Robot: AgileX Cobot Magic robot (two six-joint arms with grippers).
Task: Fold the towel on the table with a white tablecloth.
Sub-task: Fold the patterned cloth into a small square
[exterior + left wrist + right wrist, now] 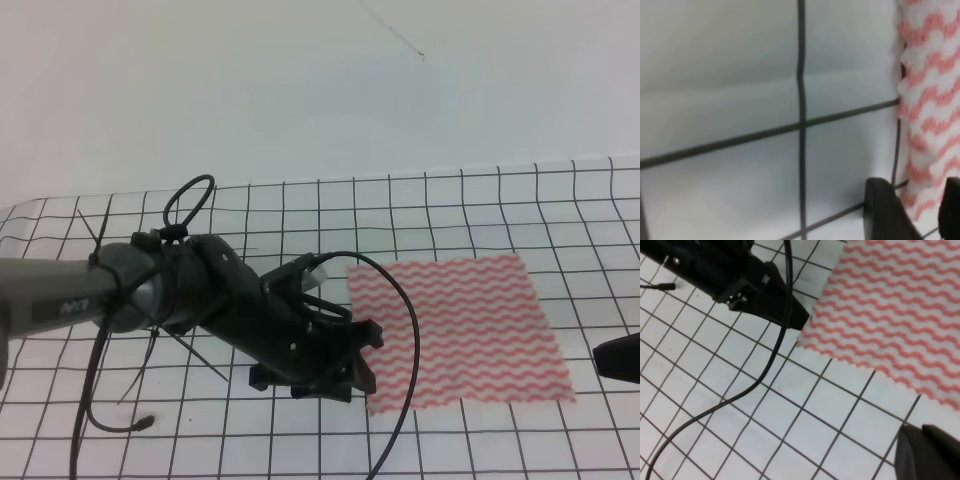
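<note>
The towel (470, 325), pink-red and white with wavy stripes, lies flat on the white, black-gridded tablecloth (480, 210) that covers the table. My left gripper (362, 362) reaches in from the left and sits low at the towel's near left corner. In the left wrist view its two dark fingertips (887, 215) stand apart, with the towel's edge (930, 100) between them. In the right wrist view the left gripper's tip (801, 319) touches the towel's corner (900, 315). My right gripper (620, 358) shows only as a dark tip at the right edge, apart from the towel.
A black cable (412, 330) hangs from the left arm and loops over the towel's left part. It also runs across the tablecloth in the right wrist view (760, 380). A pale wall stands behind the table.
</note>
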